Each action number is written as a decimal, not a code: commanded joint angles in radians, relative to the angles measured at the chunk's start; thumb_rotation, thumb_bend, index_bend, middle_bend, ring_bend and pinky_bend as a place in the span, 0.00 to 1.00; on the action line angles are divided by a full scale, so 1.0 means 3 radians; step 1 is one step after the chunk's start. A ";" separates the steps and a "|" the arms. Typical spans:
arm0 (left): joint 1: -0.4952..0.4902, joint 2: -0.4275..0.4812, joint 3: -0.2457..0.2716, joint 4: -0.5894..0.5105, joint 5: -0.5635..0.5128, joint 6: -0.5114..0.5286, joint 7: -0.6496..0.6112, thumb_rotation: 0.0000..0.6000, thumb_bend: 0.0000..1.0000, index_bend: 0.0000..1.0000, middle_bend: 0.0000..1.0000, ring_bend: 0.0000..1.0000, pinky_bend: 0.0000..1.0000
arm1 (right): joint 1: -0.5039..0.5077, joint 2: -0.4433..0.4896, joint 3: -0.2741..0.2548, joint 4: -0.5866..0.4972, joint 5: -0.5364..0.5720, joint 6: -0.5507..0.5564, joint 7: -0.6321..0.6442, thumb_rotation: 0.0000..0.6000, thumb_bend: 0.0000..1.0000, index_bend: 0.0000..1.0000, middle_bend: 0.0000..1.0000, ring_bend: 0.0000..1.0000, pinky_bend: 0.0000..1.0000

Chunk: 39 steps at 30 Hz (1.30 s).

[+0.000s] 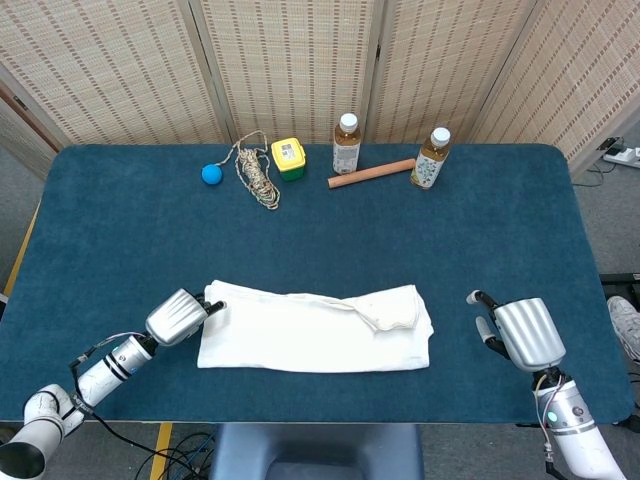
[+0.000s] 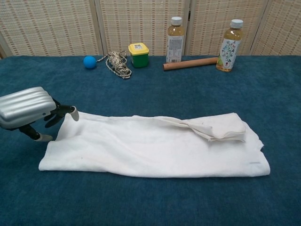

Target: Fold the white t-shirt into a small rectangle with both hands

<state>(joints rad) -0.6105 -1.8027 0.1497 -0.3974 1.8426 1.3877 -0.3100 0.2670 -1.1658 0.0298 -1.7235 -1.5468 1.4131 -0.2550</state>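
Left hand [image 2: 26, 109] low at the white t-shirt [image 2: 155, 146]'s left end, back of hand up, fingers [image 2: 66, 112] spread and reaching over the cloth's far-left corner; whether they touch it, cannot tell; nothing gripped. Right hand [image 1: 522, 332] well clear of the t-shirt's right end, hovering near the counter [image 1: 130, 240] edge, fingers apart, holding nothing. T-shirt lies flat as a long band mid-counter, a bunched fold on its right part. Counter covered in dark blue cloth. Beyond the t-shirt, along the far edge: blue ball [image 1: 211, 174], coiled rope [image 1: 256, 172], yellow-lidded green tub [image 1: 288, 158], two drink bottles [image 1: 346, 144] with a wooden rod [image 1: 371, 173] lying between them. Woven folding screens [image 1: 290, 60] behind.
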 commanded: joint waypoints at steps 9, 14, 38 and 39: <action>-0.0016 -0.0108 0.0061 0.0074 -0.0046 -0.0088 -0.0003 1.00 0.15 0.35 0.74 0.67 0.92 | -0.0045 -0.0004 0.0008 0.0023 -0.0035 0.0011 0.0057 1.00 0.49 0.38 0.92 0.94 1.00; -0.0047 -0.0153 0.0072 0.0072 -0.0058 -0.0088 -0.0019 1.00 0.15 0.35 0.74 0.67 0.92 | -0.0060 -0.0002 0.0016 0.0034 -0.0049 0.0017 0.0068 1.00 0.49 0.38 0.92 0.94 1.00; -0.0104 -0.0172 0.0112 -0.0002 -0.0143 -0.0156 -0.0246 1.00 0.27 0.56 0.76 0.68 0.92 | -0.0097 -0.0027 0.0065 0.0087 -0.0067 0.0007 0.0142 1.00 0.49 0.38 0.93 0.94 1.00; -0.0110 -0.0169 0.0109 -0.0008 -0.0146 -0.0155 -0.0252 1.00 0.28 0.56 0.76 0.68 0.92 | -0.0098 -0.0027 0.0066 0.0090 -0.0067 0.0006 0.0147 1.00 0.49 0.38 0.93 0.94 1.00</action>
<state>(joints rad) -0.6426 -1.8539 0.1829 -0.3990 1.7993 1.3409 -0.3847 0.2378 -1.1739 0.0497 -1.6967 -1.5669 1.4148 -0.2108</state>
